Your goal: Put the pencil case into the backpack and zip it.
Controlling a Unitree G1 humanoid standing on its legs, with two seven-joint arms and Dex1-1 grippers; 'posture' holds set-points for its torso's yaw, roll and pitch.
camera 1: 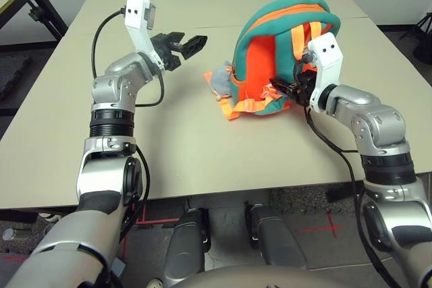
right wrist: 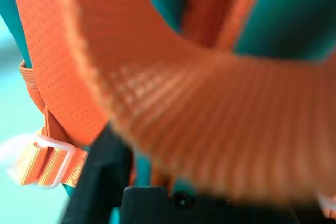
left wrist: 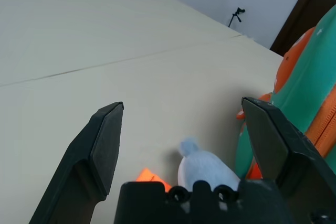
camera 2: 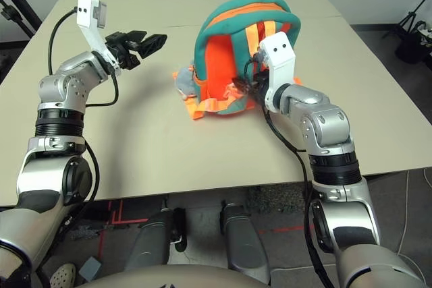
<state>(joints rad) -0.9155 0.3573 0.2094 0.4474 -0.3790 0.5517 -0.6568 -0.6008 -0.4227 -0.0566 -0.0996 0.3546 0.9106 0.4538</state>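
I have the backpack (camera 1: 259, 59) on the worktop (camera 1: 169, 160), in front of my right arm, standing roughly upright with a slight tilt to the right. It's a small, bright bag: a rounded teal top and edging, an orange band along the curve, and an orange panel on the side facing me. Two lighter orange strips (camera 1: 298, 42) run down near the top. Loose orange webbing (camera 1: 250, 105) bunches at the base, and some of it trails onto the worktop. The grey plush charm (camera 1: 220, 80) lies at the bag's left side.

Close up from my right wrist, a broad, ribbed orange strap (right wrist: 199, 124) curves across, with a pale, translucent buckle (right wrist: 56, 162) on narrower webbing beside it.

My right gripper (camera 1: 287, 90) is in among the straps; I can't tell whether it is open or closed. My left gripper (left wrist: 184, 100) is wide open and empty, above the worktop to the left of the bag.
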